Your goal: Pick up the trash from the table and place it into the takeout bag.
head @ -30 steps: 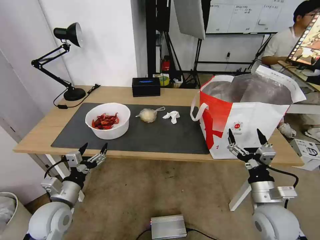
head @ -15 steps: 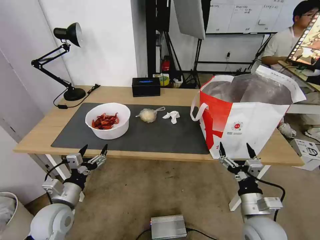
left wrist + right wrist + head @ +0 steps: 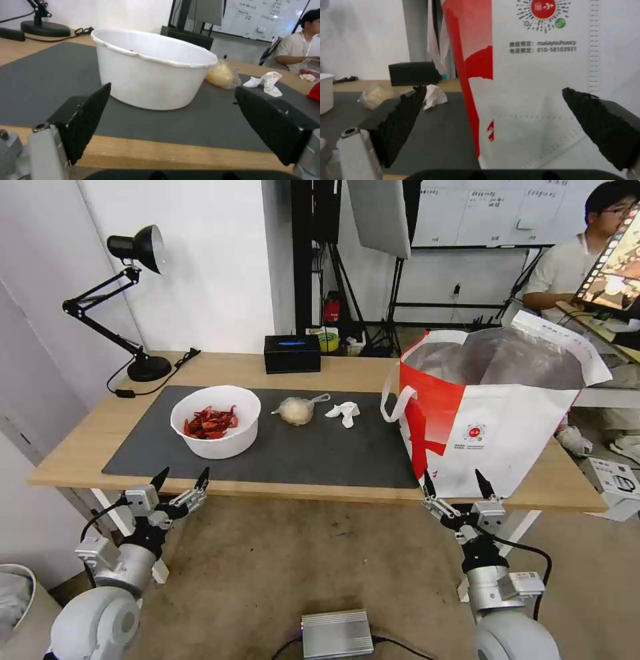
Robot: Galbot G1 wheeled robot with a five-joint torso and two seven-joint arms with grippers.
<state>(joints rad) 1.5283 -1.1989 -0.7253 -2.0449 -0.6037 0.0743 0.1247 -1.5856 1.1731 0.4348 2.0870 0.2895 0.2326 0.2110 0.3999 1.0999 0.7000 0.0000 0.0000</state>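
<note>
Head view: we hold our left gripper (image 3: 181, 479) with its fingers spread wide and empty, off the near edge of the table (image 3: 80, 447), just in front of the white bowl (image 3: 215, 421) of red shells. Our right gripper (image 3: 454, 483) is likewise wide open and holds nothing, low before the near face of the takeout bag (image 3: 497, 430), which stands upright at the right end of the dark mat (image 3: 320, 453). On the mat between bowl and bag lie the small knotted bag (image 3: 296, 410) and, just beside it, the crumpled tissue (image 3: 344, 412). Beyond them, we see the black tissue box (image 3: 292, 353) at the table's far edge.
</note>
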